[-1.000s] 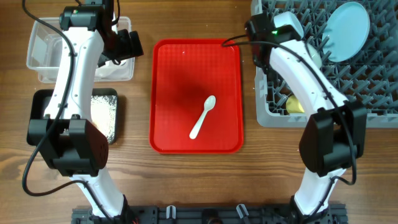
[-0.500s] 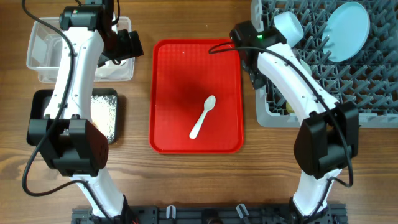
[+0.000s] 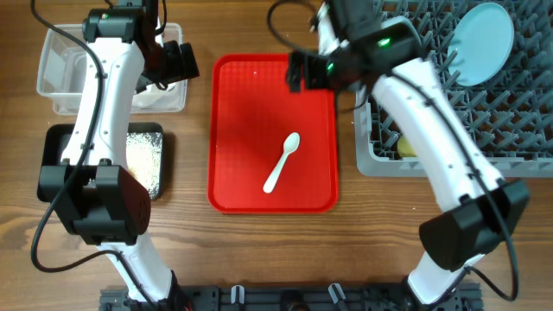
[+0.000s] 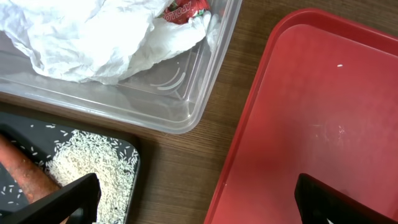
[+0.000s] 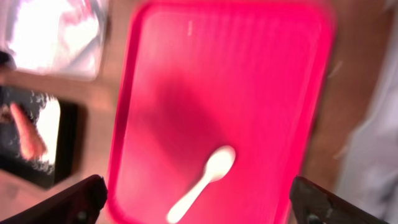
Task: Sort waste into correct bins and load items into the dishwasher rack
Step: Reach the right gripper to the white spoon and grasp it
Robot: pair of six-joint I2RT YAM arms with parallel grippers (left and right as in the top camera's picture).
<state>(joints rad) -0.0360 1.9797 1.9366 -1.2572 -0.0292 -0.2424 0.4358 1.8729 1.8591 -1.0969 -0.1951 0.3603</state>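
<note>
Inside, clear tub [image 4: 186,106] holds napkin [image 4: 81,37], black tray [image 4: 25,134] holds rice [image 4: 93,168].

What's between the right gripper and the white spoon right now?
Only bare red tray. The overhead view shows nothing else between the right gripper and the white spoon.

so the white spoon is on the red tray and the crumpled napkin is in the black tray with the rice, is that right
Not quite. The crumpled napkin lies in the clear tub, beside the red-and-white wrapper, as the left wrist view shows. The rice is in the black tray, and the white spoon is on the red tray.
</note>
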